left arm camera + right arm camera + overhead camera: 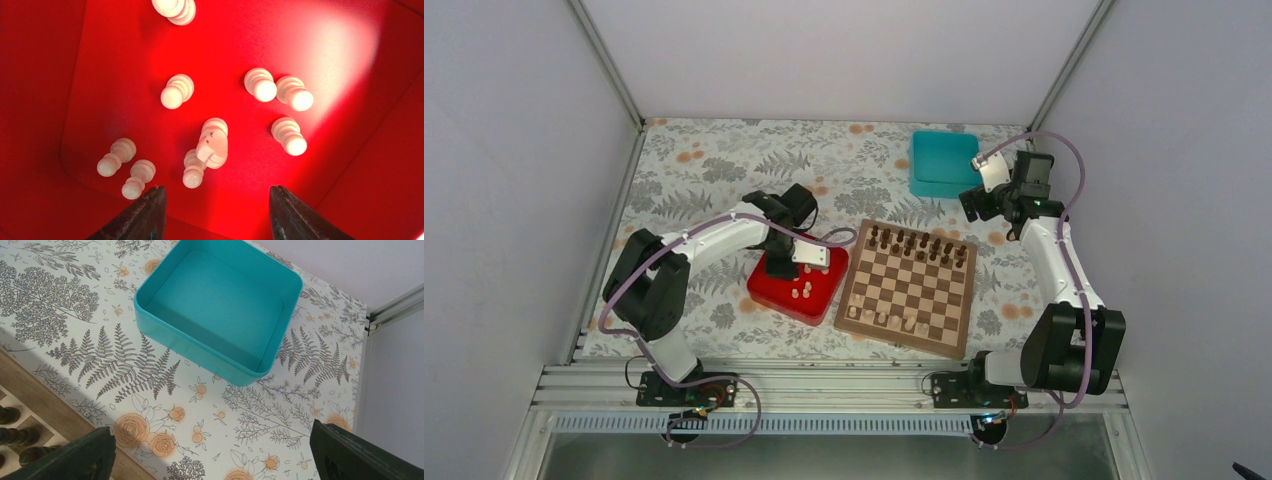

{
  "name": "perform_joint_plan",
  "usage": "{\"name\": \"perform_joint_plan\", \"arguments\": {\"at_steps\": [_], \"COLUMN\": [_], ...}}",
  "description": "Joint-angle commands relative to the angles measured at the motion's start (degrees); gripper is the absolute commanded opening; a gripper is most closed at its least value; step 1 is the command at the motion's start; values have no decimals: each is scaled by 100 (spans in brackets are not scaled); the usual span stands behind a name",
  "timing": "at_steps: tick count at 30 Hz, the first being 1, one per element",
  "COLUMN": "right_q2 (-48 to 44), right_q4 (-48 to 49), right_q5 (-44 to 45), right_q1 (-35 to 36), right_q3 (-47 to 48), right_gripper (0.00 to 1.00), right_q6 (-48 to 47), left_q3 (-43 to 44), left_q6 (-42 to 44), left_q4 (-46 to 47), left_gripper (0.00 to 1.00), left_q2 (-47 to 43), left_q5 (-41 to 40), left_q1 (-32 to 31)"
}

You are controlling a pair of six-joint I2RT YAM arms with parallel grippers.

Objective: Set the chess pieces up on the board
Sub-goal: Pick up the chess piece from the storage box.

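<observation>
1. We see the left gripper [217, 190] hanging over the red tray [769, 288]. Its two dark fingers are apart and nothing sits between them.
2. Below it, cream pieces [176, 91] lie scattered over the tray's floor. Most are pawns, and a knight [214, 142] stands near the middle, just ahead of the gap between the fingers.
3. One pawn [194, 167] touches the knight on its near side. Two more pawns stand close together toward the left finger, and three cluster on the right.
4. At the top edge of the left wrist view, pale pieces overlap, and we cannot tell how many there are.
5. The chessboard [911, 285] lies on the floral tabletop [704, 170] just to the right of the tray, between the two arms.
6. Dark pieces [919, 245] stand along the board's far side. A few cream pieces stand in its nearest row, toward the left corner.
7. The right gripper [212, 430] hangs above the tabletop off the board's far right corner, near the teal box [220, 310]. Its fingers are spread wide and hold nothing.
8. In the right wrist view, the board's edge and a few dark pieces show at the lower left. The teal box stands apart from the board on the fern print.
</observation>
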Motion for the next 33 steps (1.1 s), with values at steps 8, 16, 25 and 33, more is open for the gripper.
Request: {"name": "perform_joint_plan", "arguments": {"at_steps": [8, 16, 25, 33], "right_q2": [8, -17, -12, -13], "right_q4": [-44, -28, -19, -18], "right_q5": [-14, 0, -7, -3], "right_q1": [-55, -54, -54, -50], "right_q3": [52, -3, -3, -19], "right_gripper": [100, 100, 100, 100], "right_q6": [1, -17, -21, -26], "left_q3": [-123, -56, -65, -72], "left_q6": [-18, -43, -55, -53], "left_q4": [437, 461, 537, 587], "left_gripper": [49, 46, 45, 44], "left_q2": [175, 362, 489, 601], "left_q5": [271, 415, 487, 478], "left_q1": [65, 65, 56, 57]}}
